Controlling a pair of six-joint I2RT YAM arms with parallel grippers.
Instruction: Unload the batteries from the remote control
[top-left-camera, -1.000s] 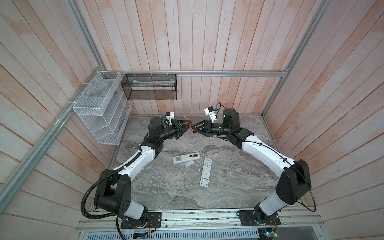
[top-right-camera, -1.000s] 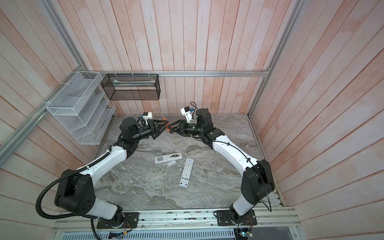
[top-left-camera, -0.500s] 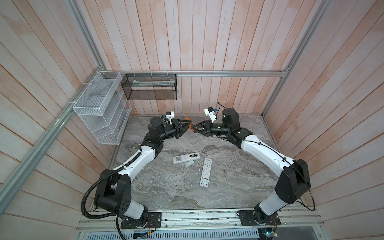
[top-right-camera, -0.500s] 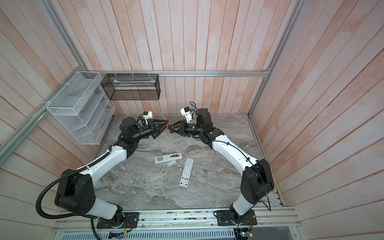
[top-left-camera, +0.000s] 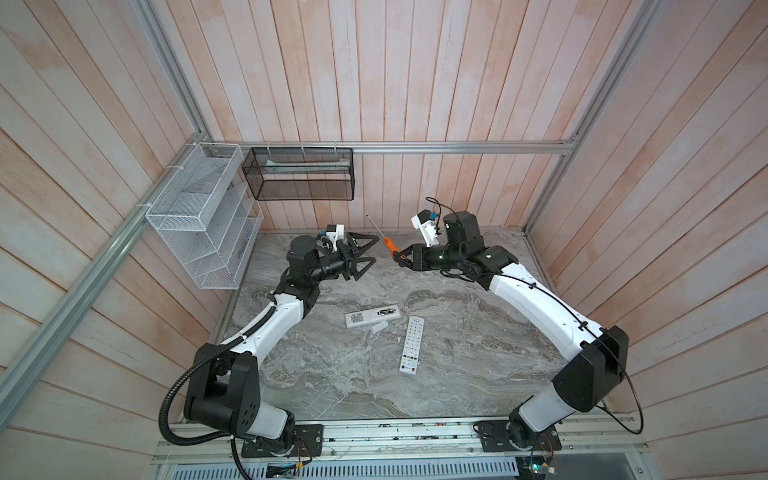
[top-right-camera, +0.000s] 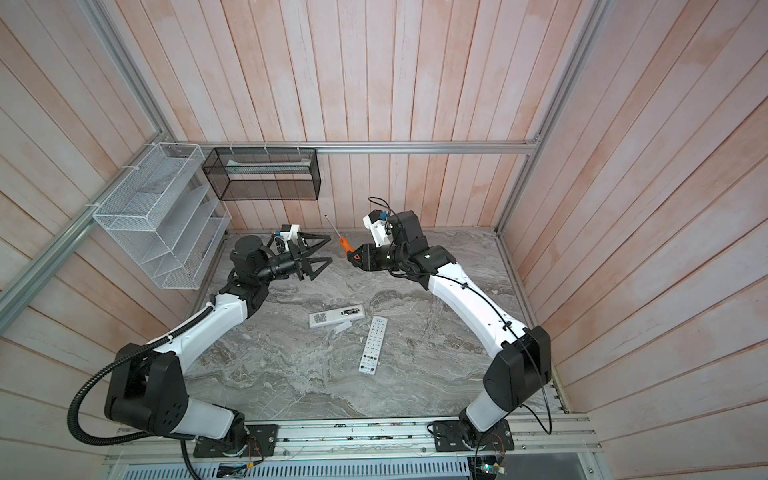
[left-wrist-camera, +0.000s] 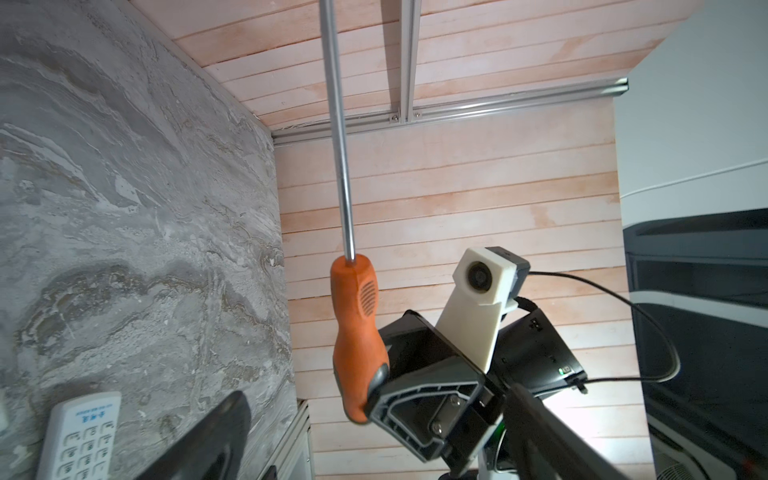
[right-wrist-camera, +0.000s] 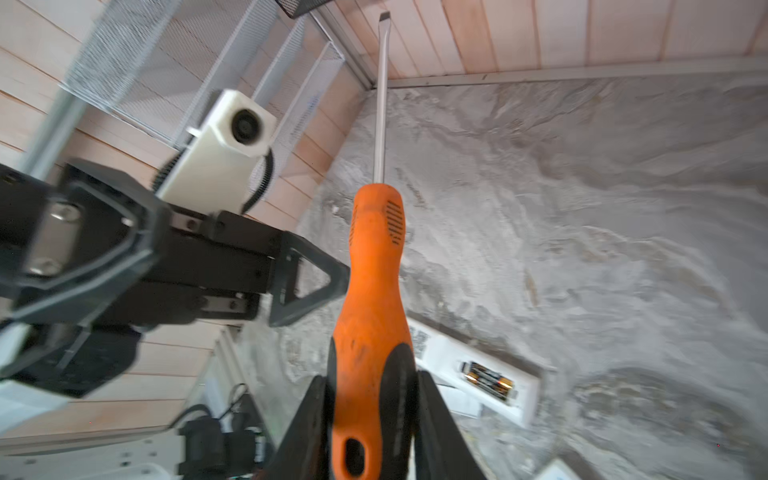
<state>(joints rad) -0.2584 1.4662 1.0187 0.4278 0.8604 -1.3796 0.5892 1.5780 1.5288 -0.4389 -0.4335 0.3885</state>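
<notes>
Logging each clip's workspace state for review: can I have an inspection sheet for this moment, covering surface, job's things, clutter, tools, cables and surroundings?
Surface: grey marbled tabletop, no spills seen.
Job's things: white remote lies back up, bay open, batteries inside; second remote lies buttons up near it.
Clutter: small white piece beside the open remote, possibly its cover.
Tools: left tool open and empty; right tool shut on the orange-handled screwdriver, shaft angled toward the back wall.
Cables: black conduit loops at the left arm's base; black cable loops off the right wrist camera.
Surroundings: white wire rack and black mesh basket hang on the walls; wood panelling.
</notes>
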